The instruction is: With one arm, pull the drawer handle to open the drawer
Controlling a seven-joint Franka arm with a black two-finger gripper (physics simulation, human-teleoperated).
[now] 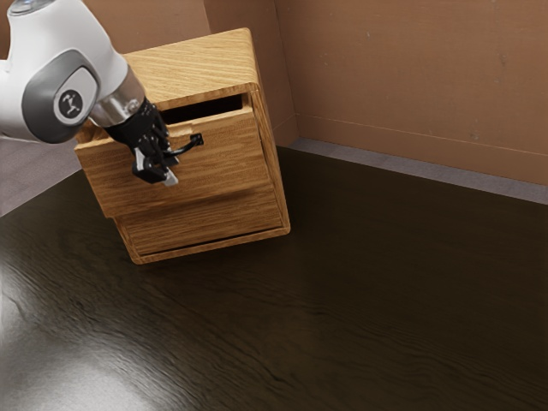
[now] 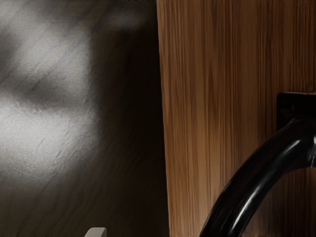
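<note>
Handle (image 2: 260,173), black bar on the top drawer (image 1: 218,163), is right at the gripper (image 1: 158,174). You can see that drawer standing partly out of the cabinet (image 1: 201,60), dark gap above its front. Can't tell if the gripper is clamped on the handle. Cabinet stands on the dark table (image 1: 360,308).

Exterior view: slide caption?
Franka end effector at the black handle of the partly open top drawer of a wooden cabinet on a dark table.

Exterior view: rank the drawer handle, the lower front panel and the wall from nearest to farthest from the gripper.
1. Drawer handle, at the gripper.
2. Lower front panel, just below it.
3. Wall, far toward the exterior view's right.
</note>
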